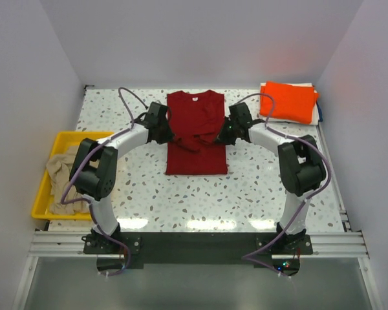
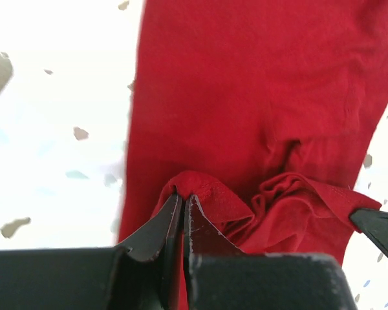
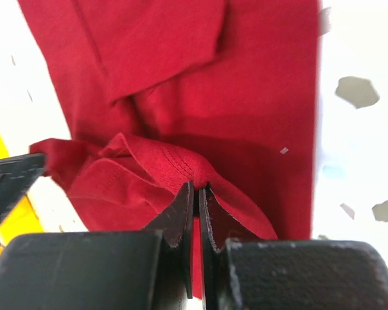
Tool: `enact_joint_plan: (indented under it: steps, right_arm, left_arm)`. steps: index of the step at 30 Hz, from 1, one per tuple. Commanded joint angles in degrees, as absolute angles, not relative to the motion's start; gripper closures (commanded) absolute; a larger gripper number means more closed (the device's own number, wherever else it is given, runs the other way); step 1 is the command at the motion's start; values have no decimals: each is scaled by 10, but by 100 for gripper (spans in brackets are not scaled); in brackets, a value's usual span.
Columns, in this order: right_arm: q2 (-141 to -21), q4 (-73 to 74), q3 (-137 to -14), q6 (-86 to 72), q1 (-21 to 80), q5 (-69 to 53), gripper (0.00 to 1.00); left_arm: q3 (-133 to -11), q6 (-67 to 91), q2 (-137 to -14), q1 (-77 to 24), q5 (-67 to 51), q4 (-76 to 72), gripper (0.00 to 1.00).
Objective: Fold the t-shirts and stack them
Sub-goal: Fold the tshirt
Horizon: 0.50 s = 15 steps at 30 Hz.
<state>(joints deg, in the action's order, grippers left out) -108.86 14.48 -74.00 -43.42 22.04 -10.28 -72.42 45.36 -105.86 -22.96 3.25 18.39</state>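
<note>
Two arms bent inward, both pinching one dark red t-shirt.

Top view: both arms rise from the near edge, elbows pushed outward, forearms angled in. The left gripper (image 1: pixel 172 137) and right gripper (image 1: pixel 218 137) meet the dark red t-shirt (image 1: pixel 197 161) from opposite sides at about mid-length. It lies in the middle of the table (image 1: pixel 181 200), neck toward the far side, with cloth bunched between the grippers. There are three shirts: the red one, a bright orange t-shirt (image 1: pixel 290 101) folded in the far right corner, and a beige t-shirt (image 1: pixel 63 173) crumpled in the single yellow tray (image 1: pixel 68 137) at the left edge. Left wrist view: the left fingers are pressed together on a raised ridge of red cloth. Right wrist view: the right fingers are likewise clamped on a stitched peak of red fabric, with folds bunched to the left.
</note>
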Motion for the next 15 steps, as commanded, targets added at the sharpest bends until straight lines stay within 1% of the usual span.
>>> enact_joint_plan:
  steps: [1,7,15]
  right_arm:
    - [-1103,117,-773,-429,200,-120,100]
    - [-1107,109,-785,-435,171,-133,100]
    - [-1134,103,-817,-443,148,-163,100]
  left_arm:
    - [-761,436,-1072,-207,6,156,100]
    - [-799,431,-1107,-198,3,172,100]
    - [-816,431,-1121,-180,-14,165,100]
